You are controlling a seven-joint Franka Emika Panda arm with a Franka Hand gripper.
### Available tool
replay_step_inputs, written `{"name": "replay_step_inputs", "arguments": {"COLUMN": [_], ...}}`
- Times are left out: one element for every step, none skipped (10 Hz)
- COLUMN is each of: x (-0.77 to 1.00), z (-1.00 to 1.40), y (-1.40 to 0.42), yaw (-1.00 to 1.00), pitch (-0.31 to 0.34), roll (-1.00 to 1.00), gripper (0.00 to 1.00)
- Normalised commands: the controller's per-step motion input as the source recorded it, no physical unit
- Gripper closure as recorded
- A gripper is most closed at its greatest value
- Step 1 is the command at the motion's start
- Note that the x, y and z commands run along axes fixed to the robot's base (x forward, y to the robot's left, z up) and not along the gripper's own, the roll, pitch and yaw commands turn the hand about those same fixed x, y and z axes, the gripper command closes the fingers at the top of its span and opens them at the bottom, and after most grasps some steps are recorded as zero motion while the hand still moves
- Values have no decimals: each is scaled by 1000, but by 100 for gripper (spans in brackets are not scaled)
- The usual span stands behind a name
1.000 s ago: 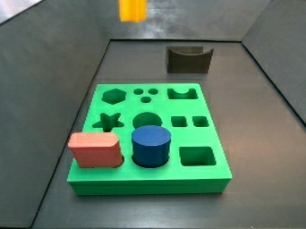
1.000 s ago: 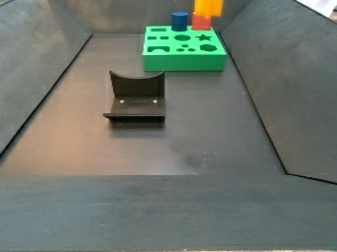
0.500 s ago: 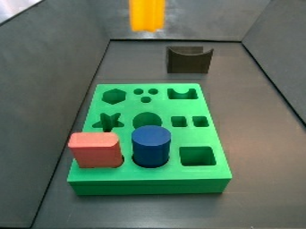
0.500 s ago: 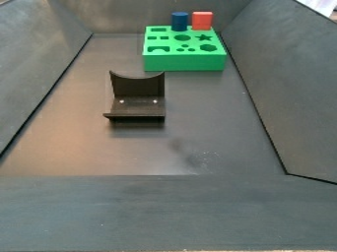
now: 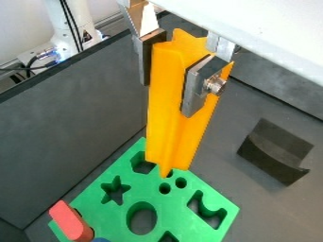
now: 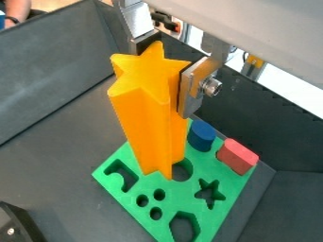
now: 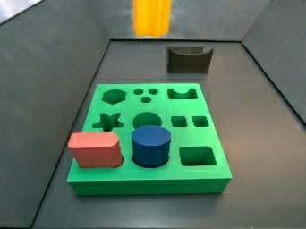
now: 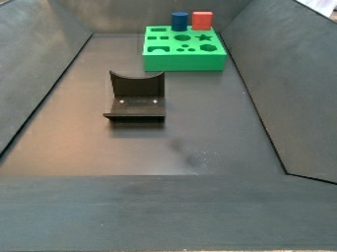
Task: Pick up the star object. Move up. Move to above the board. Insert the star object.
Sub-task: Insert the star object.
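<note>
The gripper (image 5: pixel 177 66) is seen in both wrist views clamped on the star object (image 5: pixel 171 104), its flat silver fingers (image 6: pixel 195 80) pressed against opposite ridged sides near the upper end. The piece is held upright, its long axis running straight down from the jaws toward the board (image 5: pixel 158 203), well above it and not touching it. In a side view only the lower end of the star object (image 7: pixel 152 16) is visible at the top edge of the picture, and the gripper itself is out of sight there.

The star-shaped hole (image 7: pixel 107 122) is cut near one long edge of the board (image 7: pixel 149 183), beside the hexagon hole. Judged from the wrist views, the piece hangs over the middle of the board rather than over the star hole, so a sideways shift appears to be needed before any descent; the exact offset cannot be told.

The star object is a tall, slender orange-yellow prism with a star-shaped end face (image 6: pixel 145 71) and sharp lengthwise ridges. A red block (image 7: pixel 95 150) and a blue cylinder (image 7: pixel 150 146) stand on the board; the fixture (image 8: pixel 134 96) is well apart.
</note>
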Motion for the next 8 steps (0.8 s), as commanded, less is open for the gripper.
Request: {"name": "replay_step_inputs", "arguments": {"x": [-177,-186,-197,-226,-197,-266,-300,-409], "z": [-177,-197,-214,-223,-274,-340,-406,-446], "y": [-43,-49,-46,-43,-77,-46,-106,-214], "yaw": [0,0,0,0,-171,-311,-369,-343], "pitch": [-3,-10,-11,-6,0,0,0,-10], "roll": [0,0,0,0,0,0,0,-10], "gripper": [100,100,100,100,100,100,100,100]}}
